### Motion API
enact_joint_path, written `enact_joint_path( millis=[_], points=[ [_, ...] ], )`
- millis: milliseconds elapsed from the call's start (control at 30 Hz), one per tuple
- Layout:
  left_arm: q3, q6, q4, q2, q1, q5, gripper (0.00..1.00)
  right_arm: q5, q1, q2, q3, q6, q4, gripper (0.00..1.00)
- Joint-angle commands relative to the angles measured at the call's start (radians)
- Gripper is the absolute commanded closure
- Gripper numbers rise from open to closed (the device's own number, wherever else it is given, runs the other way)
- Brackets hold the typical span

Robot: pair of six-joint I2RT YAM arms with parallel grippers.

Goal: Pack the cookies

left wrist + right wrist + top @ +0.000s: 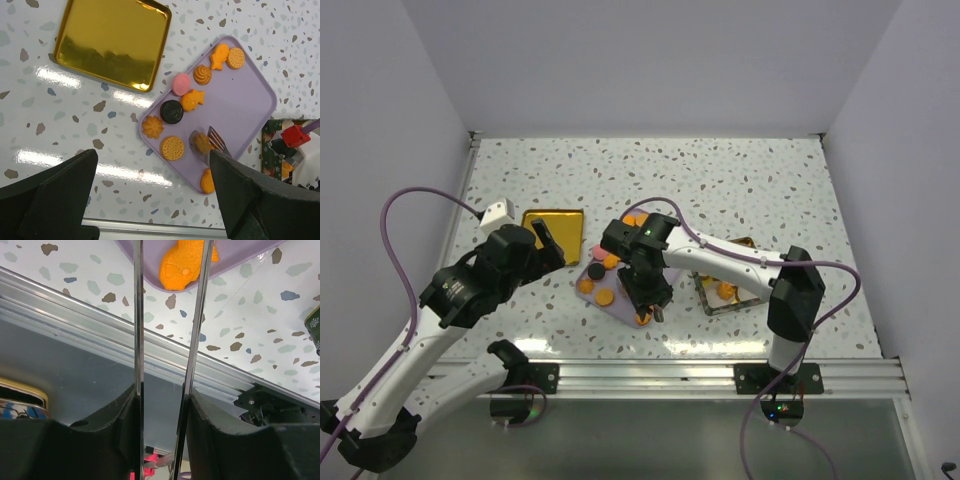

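Note:
Several cookies lie on a purple tray (250, 100): orange ones, a pink one (181, 83) and a black one (171, 111). My right gripper (645, 285) (162, 395) is shut on metal tongs (138, 315). The tong tips (216, 141) are down over the tray's near end, one on each side of an orange cookie (201, 143). A fish-shaped orange cookie (185, 265) lies at the tray's near edge, seen between the blades. My left gripper (548, 245) (152, 157) hangs open above the table, left of the tray, holding nothing.
A shiny gold lid or tray (112, 42) lies left of the purple tray. A patterned box (725, 292) with orange cookies inside stands right of it. An aluminium rail (670, 375) runs along the table's near edge. Grey walls close three sides.

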Motion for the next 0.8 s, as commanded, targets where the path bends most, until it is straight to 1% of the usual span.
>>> enact_joint_path(
  millis=[0,200,300,367,433,500,533,600,633,733,767],
  points=[
    [0.019,0.014,0.000,-0.007,0.002,-0.029,0.00,0.015,0.006,-0.009,0.033,-0.011,-0.029,0.66],
    [0.022,0.018,0.003,-0.005,0.004,-0.031,0.00,0.044,0.006,-0.049,0.035,0.007,-0.052,0.69],
    [0.031,0.022,0.004,-0.001,0.002,-0.029,0.00,0.093,0.004,-0.074,0.096,0.026,-0.099,0.69],
    [0.036,0.027,0.006,0.001,0.004,-0.029,0.00,0.163,0.004,-0.086,0.133,0.033,-0.157,0.69],
    [0.039,0.030,0.009,0.004,0.004,-0.028,0.00,0.202,-0.006,-0.126,0.162,0.055,-0.199,0.69],
    [0.039,0.033,0.013,0.010,0.004,-0.023,0.00,0.238,-0.025,-0.176,0.139,0.085,-0.216,0.69],
    [0.039,0.034,0.020,0.013,0.004,-0.020,0.00,0.251,-0.049,-0.239,0.122,0.095,-0.220,0.69],
    [0.037,0.039,0.026,0.019,0.004,-0.014,0.00,0.278,-0.081,-0.308,0.064,0.127,-0.233,0.70],
    [0.034,0.041,0.033,0.022,0.004,-0.011,0.00,0.285,-0.118,-0.383,0.043,0.136,-0.239,0.70],
    [0.023,0.050,0.055,0.033,0.002,0.005,0.00,0.330,-0.184,-0.485,-0.042,0.165,-0.274,0.70],
    [0.022,0.054,0.062,0.039,0.004,0.011,0.00,0.352,-0.194,-0.540,-0.072,0.175,-0.309,0.70]
  ],
)
